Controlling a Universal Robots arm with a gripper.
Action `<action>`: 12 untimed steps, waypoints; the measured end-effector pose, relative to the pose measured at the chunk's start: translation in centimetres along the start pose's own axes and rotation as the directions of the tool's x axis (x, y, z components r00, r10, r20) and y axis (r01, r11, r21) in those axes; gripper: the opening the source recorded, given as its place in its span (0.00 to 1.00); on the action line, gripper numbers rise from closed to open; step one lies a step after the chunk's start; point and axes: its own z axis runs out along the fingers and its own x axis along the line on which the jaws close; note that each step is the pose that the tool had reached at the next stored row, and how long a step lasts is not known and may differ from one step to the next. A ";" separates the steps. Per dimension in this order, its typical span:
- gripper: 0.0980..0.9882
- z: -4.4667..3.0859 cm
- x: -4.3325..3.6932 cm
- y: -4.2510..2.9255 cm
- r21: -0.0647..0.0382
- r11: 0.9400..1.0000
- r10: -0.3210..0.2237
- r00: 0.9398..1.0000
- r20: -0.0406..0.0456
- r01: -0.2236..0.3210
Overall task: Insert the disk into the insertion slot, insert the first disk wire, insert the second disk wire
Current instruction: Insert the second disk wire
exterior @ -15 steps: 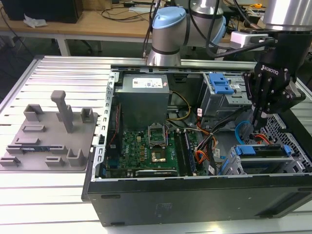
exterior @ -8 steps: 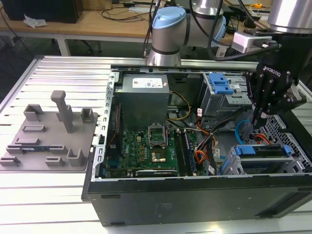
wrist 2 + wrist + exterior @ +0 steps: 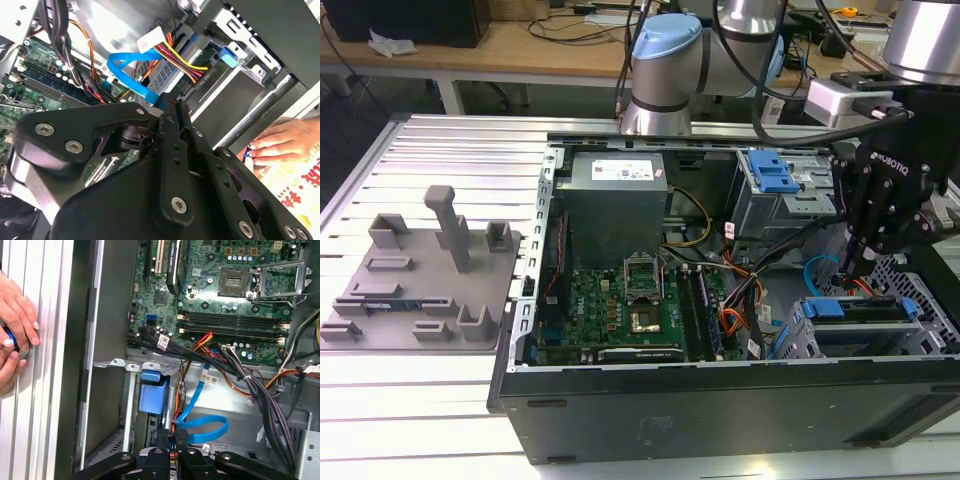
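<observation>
Hovering low over the drive corner of the open computer case [image 3: 720, 400], the gripper [image 3: 855, 262] has its fingers [image 3: 172, 117] drawn together, tips pointing down into the cabling just beside the insertion slot [image 3: 920, 300]; whether they pinch a plug between them I cannot tell, though in both wrist views they look closed, or very nearly so. Judging by the blue carrier edge in the cage, the disk [image 3: 860, 308] already sits in its bay, long axis running along the case's front wall. The second disk wire [image 3: 205, 427] loops directly ahead of the fingertips in the first wrist view, its light-blue band curling back toward them, with a small dark plug [image 3: 181, 435] lying right at the tips (this is the piece nearest the grasp). The first disk wire [image 3: 180, 57] fans out just beyond the blue loop, toward the drive's rear face. The motherboard [image 3: 630, 300] lies on the case floor, well apart from the work. A person's hand [image 3: 17, 325] rests on the ribbed desk [image 3: 470, 150] outside the case wall.
</observation>
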 end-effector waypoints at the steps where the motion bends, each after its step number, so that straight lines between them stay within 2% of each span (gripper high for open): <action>1: 0.07 0.02 0.07 0.01 -0.001 1.000 0.004 1.000 0.001 -0.004; 3: 0.07 0.02 0.07 0.01 -0.003 1.000 0.015 1.000 0.006 -0.015; 4: 0.07 0.02 0.07 0.02 -0.002 1.000 0.019 1.000 0.018 -0.019; 6: 0.07 0.02 0.06 0.08 0.002 1.000 0.024 0.997 0.067 -0.025; 8: 0.07 0.02 0.06 0.10 0.004 0.999 0.032 0.994 0.105 -0.032; 9: 0.07 0.05 0.13 0.12 0.004 0.999 0.041 0.992 0.122 -0.042; 10: 0.07 0.09 0.23 0.12 0.003 0.999 0.046 0.991 0.128 -0.047; 12: 0.07 0.21 0.43 0.15 0.002 0.999 0.053 0.990 0.130 -0.053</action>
